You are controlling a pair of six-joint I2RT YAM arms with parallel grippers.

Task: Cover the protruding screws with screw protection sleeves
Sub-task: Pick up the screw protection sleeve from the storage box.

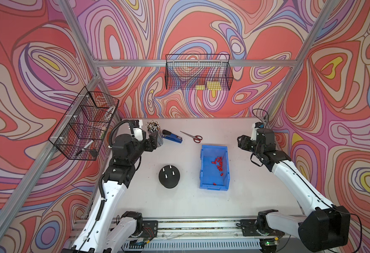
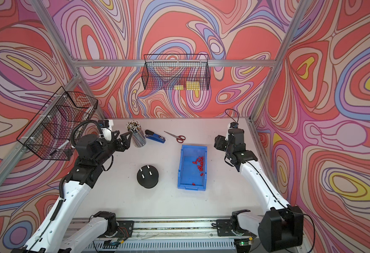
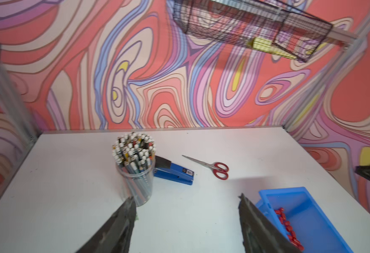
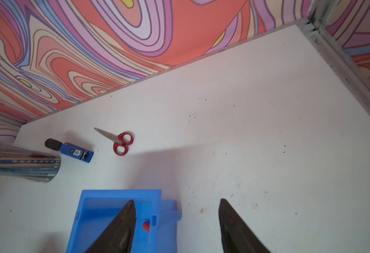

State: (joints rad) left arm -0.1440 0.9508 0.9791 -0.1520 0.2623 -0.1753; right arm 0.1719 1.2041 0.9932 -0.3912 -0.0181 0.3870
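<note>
Item, near edge of the tabletop (image 1: 201, 203): aluminium rail (image 1: 190, 221), ribbed metal, carrying both your arm bases; nothing of the task is lying here.

Item, mid-tabletop: black round base (image 1: 169, 183), matte and puck-shaped, sitting flat so the protruding screws (image 1: 173, 173) are standing upright for capping from above. Four short silvery studs, all showing bare.

Item, just beside it toward the right edge: blue bin (image 1: 213, 187), rigid moulded plastic, open-topped, its walls keeping small stock from rolling away. The screw protection sleeves (image 1: 219, 163) are lying loose on its floor, tiny glossy red cylinders, most clustering by its right wall, a couple straying toward its near end.

Item: your right gripper (image 4: 177, 199), hanging near the bin's far end, jaws standing wide apart and holding nothing; probably staging for a pick.

Item: your left gripper (image 3: 187, 196), hovering toward the far-left corner, jaws apart and empty.

Item, along the far edge: clear cup of pencils (image 1: 154, 129), blue stapler (image 1: 172, 137), red-handled scissors (image 1: 193, 137). You are not needing these.
</note>
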